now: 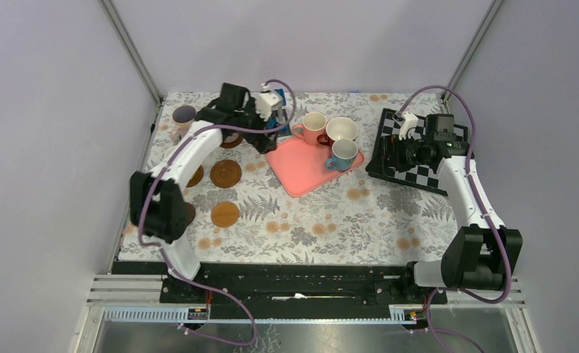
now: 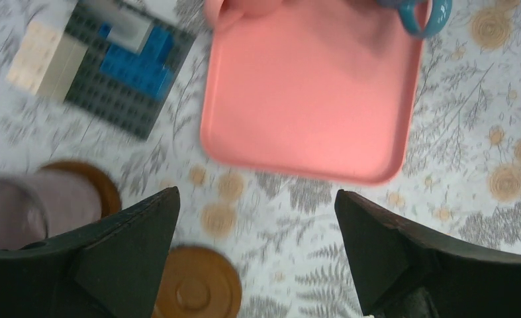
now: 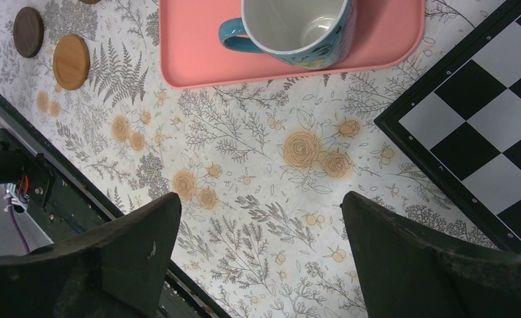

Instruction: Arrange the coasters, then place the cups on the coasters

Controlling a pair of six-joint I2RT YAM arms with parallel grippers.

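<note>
Task partway through. Left pincer [image 2: 256,196] and right pincer [image 3: 261,197] both gape wide, empty. The light blue cup [image 3: 297,26] waits on the pink tray [image 1: 301,175], with the salmon cup [image 1: 314,126] and white cup [image 1: 341,130] at its far edge. One pinkish cup [image 2: 19,205] stands on a dark coaster [image 2: 108,189] (blurred). Two orange-brown coasters [image 1: 226,173] [image 1: 225,214] lie bare at the left of the counter [image 1: 308,228].

A lab test cell: grey panel walls [image 1: 51,110] and aluminium framing [image 1: 132,51] enclose the table [image 1: 308,228].

Open cloth [image 1: 323,220] spans the near centre, between coasters [image 1: 225,214] at left and chessboard [image 3: 482,126] at right. The tray [image 1: 297,175] bearing three cups [image 1: 343,154] blocks the middle; a brick block [image 2: 112,73], blurred and seemingly low, stands near its far left corner.
</note>
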